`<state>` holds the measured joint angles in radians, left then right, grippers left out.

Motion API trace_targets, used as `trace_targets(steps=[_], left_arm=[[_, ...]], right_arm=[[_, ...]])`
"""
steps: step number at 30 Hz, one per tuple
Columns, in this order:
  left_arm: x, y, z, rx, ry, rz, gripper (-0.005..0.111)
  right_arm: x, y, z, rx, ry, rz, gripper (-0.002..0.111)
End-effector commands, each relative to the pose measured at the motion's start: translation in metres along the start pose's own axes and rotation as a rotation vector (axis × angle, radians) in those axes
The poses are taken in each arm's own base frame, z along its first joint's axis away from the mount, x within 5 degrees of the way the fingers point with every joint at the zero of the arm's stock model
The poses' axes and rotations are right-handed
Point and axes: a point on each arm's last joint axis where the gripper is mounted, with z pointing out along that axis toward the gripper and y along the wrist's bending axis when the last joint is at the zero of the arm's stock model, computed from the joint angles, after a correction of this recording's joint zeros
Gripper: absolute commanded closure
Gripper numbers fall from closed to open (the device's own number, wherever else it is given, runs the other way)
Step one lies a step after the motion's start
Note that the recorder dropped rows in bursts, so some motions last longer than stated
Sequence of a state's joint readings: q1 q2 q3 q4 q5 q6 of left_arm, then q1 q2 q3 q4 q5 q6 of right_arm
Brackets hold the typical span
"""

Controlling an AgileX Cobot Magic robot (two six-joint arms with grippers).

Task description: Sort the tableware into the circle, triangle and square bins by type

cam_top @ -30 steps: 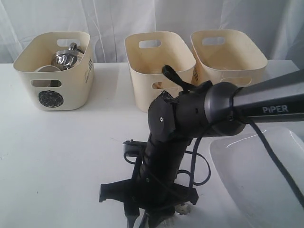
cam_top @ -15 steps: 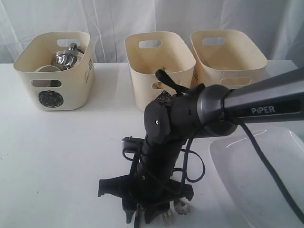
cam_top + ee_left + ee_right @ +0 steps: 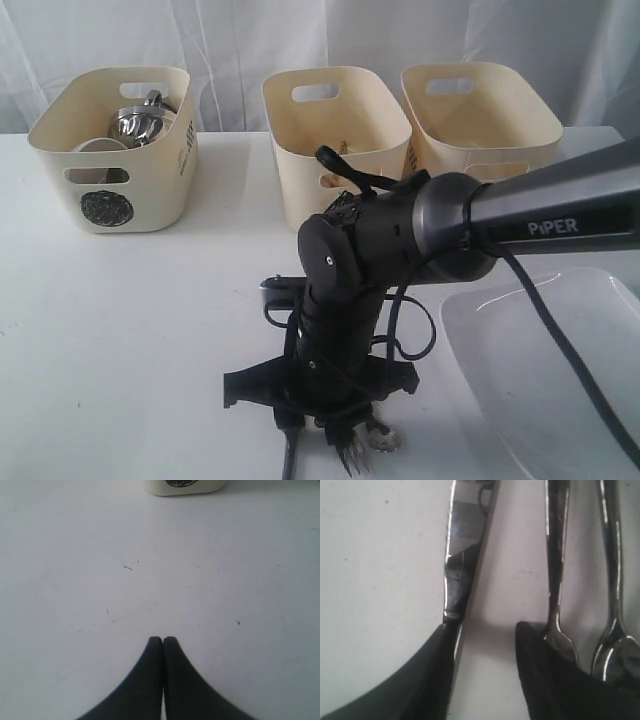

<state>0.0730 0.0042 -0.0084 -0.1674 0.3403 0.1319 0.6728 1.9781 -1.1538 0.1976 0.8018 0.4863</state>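
Note:
My right gripper [image 3: 485, 627] stands partly open, pointing down at the table over the cutlery, with bare table between its fingers. The metal knife [image 3: 462, 555] runs along one finger [image 3: 435, 675]. The fork [image 3: 556, 555] meets the other finger, and the spoon [image 3: 612, 580] lies beyond it. In the exterior view that gripper [image 3: 318, 435] sits at the front edge, with fork tines [image 3: 350, 458] showing below it. The white plate [image 3: 545, 370] lies to its right. Steel mugs [image 3: 140, 120] and a white bowl [image 3: 98, 146] sit in the circle bin [image 3: 110, 205]. My left gripper [image 3: 163, 639] is shut and empty over bare table.
A middle bin [image 3: 335, 150] and a right bin [image 3: 480, 120] stand at the back; my right arm [image 3: 540, 215] hides their marks. That arm crosses from the right over the plate. The circle bin's base [image 3: 185, 485] shows far ahead in the left wrist view.
My right gripper has shifted slightly to the right and a little higher in the exterior view, uncovering the fork tines. Bins and plate have not moved.

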Motion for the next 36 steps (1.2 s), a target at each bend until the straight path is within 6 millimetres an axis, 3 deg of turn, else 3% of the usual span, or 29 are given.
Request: trace_targets(steps=[1,13,16,23,27,36], left_arm=[[0.004,-0.001,0.001,0.014,0.018,-0.006,0.107],[0.004,-0.001,0.001,0.014,0.018,-0.006,0.107],[0.004,-0.001,0.001,0.014,0.018,-0.006,0.107],[0.004,-0.001,0.001,0.014,0.018,-0.006,0.107],[0.004,-0.001,0.001,0.014,0.018,-0.006,0.107],[0.004,-0.001,0.001,0.014,0.018,-0.006,0.107]], right_arm=[[-0.002,-0.017,0.03,0.115,0.004,-0.06,0.069],[0.006,0.003,0.032,0.081,-0.034,-0.119,0.069],[0.004,0.006,0.023,0.089,-0.032,-0.13,0.069],[-0.008,0.009,-0.029,0.149,-0.17,-0.227,0.069],[-0.019,-0.003,-0.034,0.211,-0.233,-0.207,0.069],[-0.029,0.001,-0.034,0.147,-0.319,-0.217,0.069]])
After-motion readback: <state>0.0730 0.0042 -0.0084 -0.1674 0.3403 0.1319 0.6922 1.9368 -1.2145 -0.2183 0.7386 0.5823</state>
